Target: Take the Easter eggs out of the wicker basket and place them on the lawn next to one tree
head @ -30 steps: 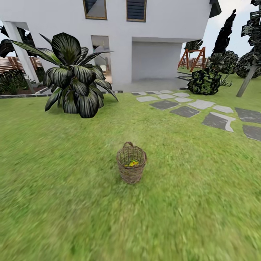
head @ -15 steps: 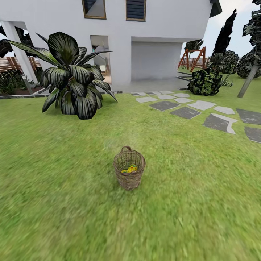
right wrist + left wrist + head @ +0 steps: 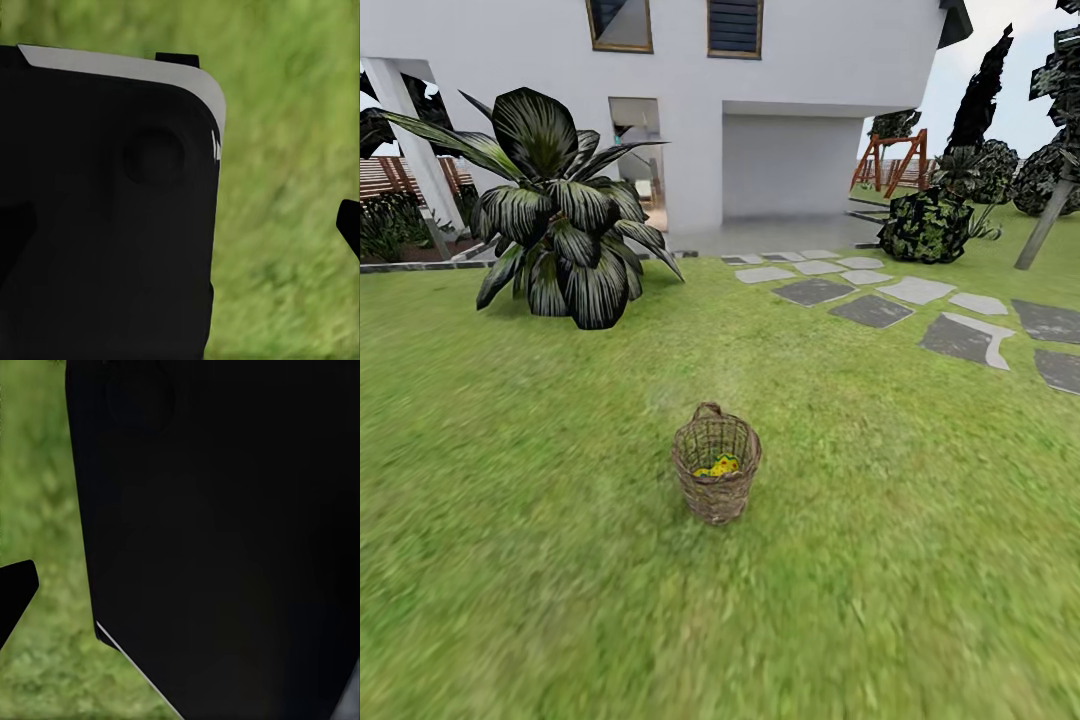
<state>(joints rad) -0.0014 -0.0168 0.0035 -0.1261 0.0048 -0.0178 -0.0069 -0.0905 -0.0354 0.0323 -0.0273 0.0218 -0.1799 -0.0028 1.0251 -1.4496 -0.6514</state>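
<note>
The brown wicker basket [image 3: 716,495] stands upright on the lawn [image 3: 540,600] in the middle of the head view, its small loop handle on the far rim. Yellow Easter eggs [image 3: 722,465] with green and red marks lie inside it; how many cannot be told. In the left wrist view a black fingertip [image 3: 16,589] pokes in beside a dark part of the robot, over grass. The right wrist view likewise has one black fingertip [image 3: 349,223] at its edge over grass. Neither view lets me judge how the jaws stand.
A large dark-leaved plant [image 3: 560,220] grows far left of the basket. Grey stepping stones [image 3: 870,308] run across the grass at the right. Behind are a white house [image 3: 800,80], a mottled bush [image 3: 925,225], a slanted pale grey trunk [image 3: 1045,222] and a slat fence [image 3: 390,175].
The whole head view shifted a little between one second ago and half a second ago, so the camera moved. Since then nothing has visibly changed.
</note>
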